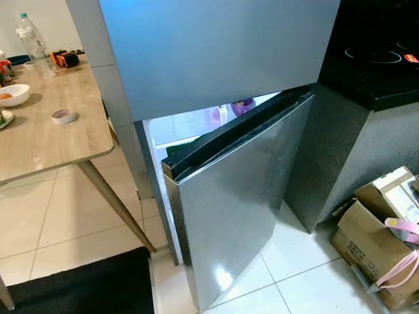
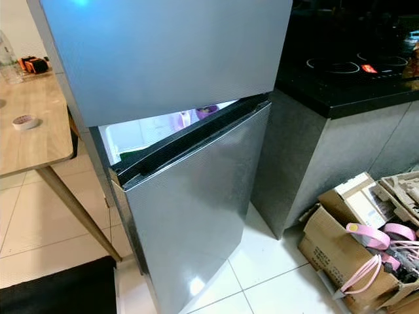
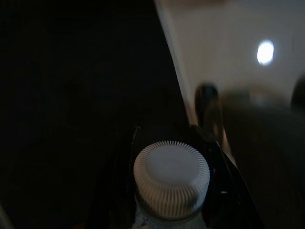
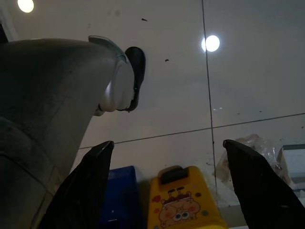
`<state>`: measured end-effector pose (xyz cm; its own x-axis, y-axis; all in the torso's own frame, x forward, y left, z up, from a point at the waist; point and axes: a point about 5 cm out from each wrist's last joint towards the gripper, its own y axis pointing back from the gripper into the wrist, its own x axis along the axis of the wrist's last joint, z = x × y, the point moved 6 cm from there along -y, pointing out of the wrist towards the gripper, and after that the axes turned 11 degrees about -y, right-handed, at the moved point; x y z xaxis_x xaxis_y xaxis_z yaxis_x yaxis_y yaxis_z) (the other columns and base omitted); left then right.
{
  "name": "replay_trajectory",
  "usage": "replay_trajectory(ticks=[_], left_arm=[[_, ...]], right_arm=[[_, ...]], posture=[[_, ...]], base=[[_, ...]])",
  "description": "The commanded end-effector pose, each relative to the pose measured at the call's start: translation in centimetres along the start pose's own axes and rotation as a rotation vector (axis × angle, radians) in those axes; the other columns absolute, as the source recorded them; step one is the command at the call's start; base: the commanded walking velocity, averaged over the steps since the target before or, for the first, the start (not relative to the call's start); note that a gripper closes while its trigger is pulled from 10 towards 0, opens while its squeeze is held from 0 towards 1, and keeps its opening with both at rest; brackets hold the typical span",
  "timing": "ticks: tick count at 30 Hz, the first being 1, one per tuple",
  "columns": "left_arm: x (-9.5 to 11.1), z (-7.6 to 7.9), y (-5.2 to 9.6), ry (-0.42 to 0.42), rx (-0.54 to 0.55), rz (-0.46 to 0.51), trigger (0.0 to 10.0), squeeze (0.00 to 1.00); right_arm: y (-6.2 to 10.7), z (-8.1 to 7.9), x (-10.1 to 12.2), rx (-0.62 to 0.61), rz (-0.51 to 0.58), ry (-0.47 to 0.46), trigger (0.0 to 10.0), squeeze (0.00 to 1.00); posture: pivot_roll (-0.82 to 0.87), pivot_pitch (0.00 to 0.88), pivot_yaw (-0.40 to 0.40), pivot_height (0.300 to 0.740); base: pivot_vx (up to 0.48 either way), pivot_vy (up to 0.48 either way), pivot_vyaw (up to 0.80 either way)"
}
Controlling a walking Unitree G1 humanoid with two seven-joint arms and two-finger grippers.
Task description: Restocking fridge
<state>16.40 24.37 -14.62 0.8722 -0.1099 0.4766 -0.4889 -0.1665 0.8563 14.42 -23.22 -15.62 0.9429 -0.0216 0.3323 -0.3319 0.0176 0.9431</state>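
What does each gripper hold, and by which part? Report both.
Left gripper: a white-capped bottle, gripped just below the cap. Right gripper: nothing, jaws open.

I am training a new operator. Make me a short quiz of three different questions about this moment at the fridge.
1. True or false: the lower fridge door is fully closed.
2. Which thing does the left pincer hold? A) a bowl B) a bottle with a white ribbed cap C) a tape roll
3. Fill in: beside the fridge on the robot's right, on the floor, stand cardboard ____.

Key:
1. False; it stands ajar and the lit inside shows.
2. B.
3. boxes.
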Motion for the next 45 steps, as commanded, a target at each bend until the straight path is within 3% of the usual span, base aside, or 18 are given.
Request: replay_trajectory(ticks=[1, 2, 3, 4, 5, 6, 7, 8, 9, 13, 16, 17, 19, 22, 26, 27, 32, 45], left_arm=[[1.4, -2.5, 0.0, 0.081, 0.076, 0.058, 10.0, 0.0], [3.3, -3.8, 0.0, 0.189, 0.1, 0.129, 10.0, 0.0], [3.3, -3.8, 0.0, 0.189, 0.1, 0.129, 10.0, 0.0], [4.5, -4.5, 0.1, 0.256, 0.109, 0.174, 10.0, 0.0], [7.5, -6.4, 0.4, 0.401, 0.124, 0.283, 10.0, 0.0], [9.2, -7.4, 0.6, 0.468, 0.132, 0.347, 10.0, 0.0], [9.2, -7.4, 0.6, 0.468, 0.132, 0.347, 10.0, 0.0], [13.9, -10.2, 1.9, 0.541, 0.181, 0.511, 10.0, 0.0], [13.9, -10.2, 1.9, 0.541, 0.181, 0.511, 10.0, 0.0], [21.4, -13.7, 5.1, 0.498, 0.292, 0.751, 10.0, 0.0], [24.7, -14.2, 6.8, 0.471, 0.304, 0.85, 10.0, 0.0], [28.5, -13.7, 8.6, 0.37, 0.309, 0.949, 10.0, 0.0], [29.5, -13.5, 9.2, 0.343, 0.306, 0.98, 10.0, 0.0], [33.2, -11.3, 10.9, 0.281, 0.231, 1.084, 10.0, 0.0], [35.1, -8.9, 11.6, 0.266, 0.111, 1.144, 10.0, 0.0], [35.1, -8.9, 11.6, 0.266, 0.111, 1.144, 10.0, 0.0], [35.6, -2.8, 11.3, 0.139, -0.19, 1.167, 10.0, 0.0], [34.4, 0.7, 11.2, 0.119, -0.38, 1.183, 10.0, 0.0]], right_arm=[[0.0, -0.2, -0.4, 0.001, -0.003, 0.003, 10.0, 0.0], [0.0, -0.2, -0.5, 0.003, -0.009, 0.009, 10.0, 0.0], [0.0, -0.2, -0.5, 0.003, -0.009, 0.009, 10.0, 0.0], [0.0, -0.3, -0.6, 0.005, -0.013, 0.014, 10.0, 0.0], [0.0, -0.3, -0.6, 0.006, -0.014, 0.019, 10.0, 0.0], [0.0, -0.3, -0.6, 0.006, -0.012, 0.016, 10.0, 0.0], [0.0, -0.3, -0.6, 0.006, -0.012, 0.016, 10.0, 0.0], [0.0, -0.2, -0.5, 0.003, -0.008, 0.013, 10.0, 0.0], [0.0, -0.2, -0.5, 0.003, -0.008, 0.013, 10.0, 0.0], [0.0, 0.0, -0.5, -0.002, -0.005, 0.02, 10.0, 0.0], [0.0, 0.0, -0.6, -0.005, -0.004, 0.019, 10.0, 0.0], [0.0, 0.2, -0.5, -0.009, 0.0, 0.017, 10.0, 0.0], [0.1, 0.2, -0.5, -0.011, 0.002, 0.015, 10.0, 0.0], [0.1, 0.2, -0.1, -0.008, 0.031, -0.021, 10.0, 0.0], [0.1, 0.2, 0.2, -0.002, 0.049, -0.047, 10.0, 0.0], [0.1, 0.2, 0.2, -0.002, 0.049, -0.047, 10.0, 0.0], [0.1, 0.3, 0.4, -0.005, 0.057, -0.053, 10.0, 0.0], [0.2, 0.6, 0.5, -0.011, 0.059, -0.047, 10.0, 0.0]], posture=[[-0.09, 0.033, 0.044, 0.74], [-0.08, 0.025, 0.032, 0.74], [-0.08, 0.025, 0.032, 0.74], [-0.08, 0.025, 0.032, 0.74], [-0.08, 0.027, 0.029, 0.74], [-0.08, 0.028, 0.032, 0.74], [-0.08, 0.028, 0.032, 0.74], [-0.08, 0.028, 0.032, 0.74], [-0.08, 0.028, 0.032, 0.74], [-0.08, 0.033, 0.032, 0.74], [-0.08, 0.033, 0.032, 0.74], [-0.09, 0.038, 0.028, 0.74], [-0.09, 0.038, 0.028, 0.74], [-0.09, 0.04, 0.03, 0.74], [-0.1, 0.043, 0.032, 0.74], [-0.1, 0.043, 0.032, 0.74], [-0.11, 0.047, 0.037, 0.74], [-0.1, 0.041, 0.033, 0.74]], base=[[0.0, 0.0, 0.0], [0.0, 0.0, 0.0], [0.0, 0.0, 0.0], [0.0, 0.0, 0.0], [0.0, 0.0, 0.0], [0.0, 0.0, 0.0], [0.0, 0.0, 0.0], [0.0, 0.0, 0.0], [0.0, 0.0, 0.0], [0.0, 0.0, 0.0], [0.0, 0.0, 0.0], [0.0, 0.0, 0.0], [0.0, 0.0, 0.0], [0.0, 0.0, 0.0], [0.0, 0.0, 0.0], [0.0, 0.0, 0.0], [0.0, 0.0, 0.0], [0.0, 0.0, 0.0]])
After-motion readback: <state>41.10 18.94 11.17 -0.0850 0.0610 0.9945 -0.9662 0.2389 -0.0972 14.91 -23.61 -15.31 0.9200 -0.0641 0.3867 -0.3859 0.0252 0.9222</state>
